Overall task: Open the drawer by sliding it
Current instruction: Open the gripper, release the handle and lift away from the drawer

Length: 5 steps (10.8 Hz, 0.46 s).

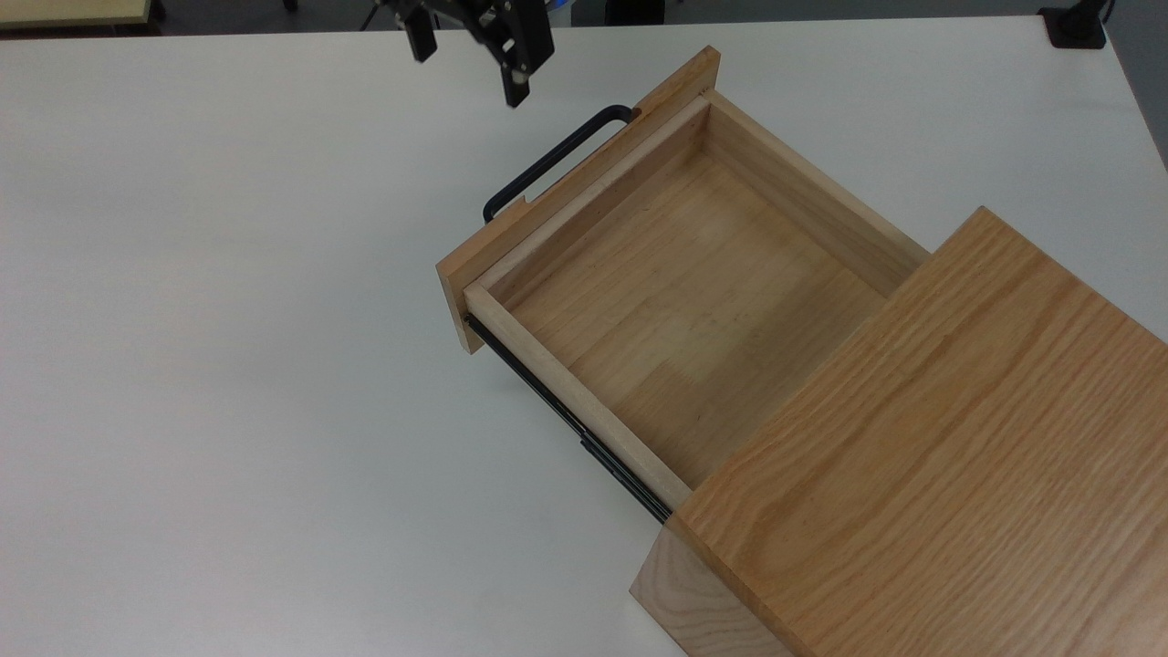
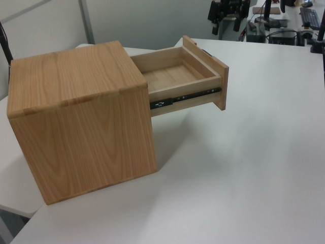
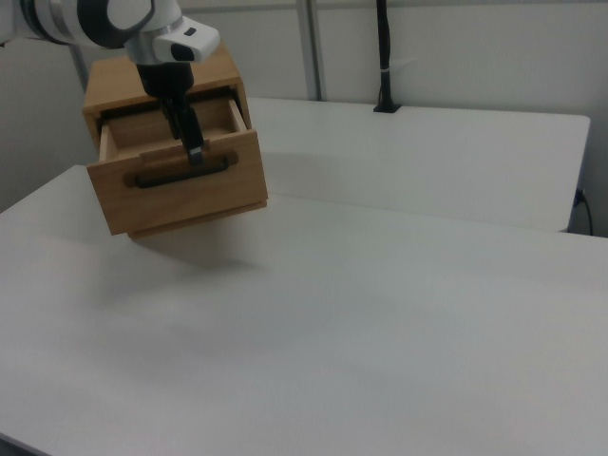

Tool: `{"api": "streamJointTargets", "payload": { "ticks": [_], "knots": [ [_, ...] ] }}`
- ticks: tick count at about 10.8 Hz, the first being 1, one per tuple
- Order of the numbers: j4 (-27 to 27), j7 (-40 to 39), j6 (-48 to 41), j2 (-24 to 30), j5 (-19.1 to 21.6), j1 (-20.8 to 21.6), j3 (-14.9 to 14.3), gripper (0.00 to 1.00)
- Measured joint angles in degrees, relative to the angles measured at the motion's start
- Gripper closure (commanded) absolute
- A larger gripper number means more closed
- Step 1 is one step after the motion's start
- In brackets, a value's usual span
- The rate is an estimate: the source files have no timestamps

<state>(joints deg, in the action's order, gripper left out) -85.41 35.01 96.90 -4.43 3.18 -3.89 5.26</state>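
The drawer (image 1: 693,301) stands pulled far out of the oak-grained casing (image 1: 922,438), its light-wood tray bare inside. Its flat front panel (image 1: 584,182) carries a thin black handle (image 1: 557,160), and a black side rail (image 1: 566,420) runs along the tray. My gripper (image 1: 467,59) hangs open above the table beyond the handle, touching nothing. In the left view the gripper (image 2: 227,15) is high behind the drawer's front panel (image 2: 205,63). The right view has the gripper (image 3: 190,142) in front of the drawer (image 3: 180,190), above its handle (image 3: 185,171).
The white table (image 1: 228,365) spreads wide around the box. A black clamp base (image 1: 1077,27) sits at the top view's far right corner, and a black pole (image 3: 383,57) rises at the table's back edge. Desk clutter (image 2: 289,20) lies beyond the table.
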Motion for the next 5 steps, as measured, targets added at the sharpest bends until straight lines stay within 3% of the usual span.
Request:
{"api": "streamJointTargets", "payload": {
  "ticks": [3, 5],
  "knots": [
    [0.0, 0.0, -2.4, 1.1, 0.8, 0.1, 0.0, 0.0],
    [0.0, -4.9, -4.0, 1.5, 0.7, 0.6, 0.1, 0.0]
  ]
}}
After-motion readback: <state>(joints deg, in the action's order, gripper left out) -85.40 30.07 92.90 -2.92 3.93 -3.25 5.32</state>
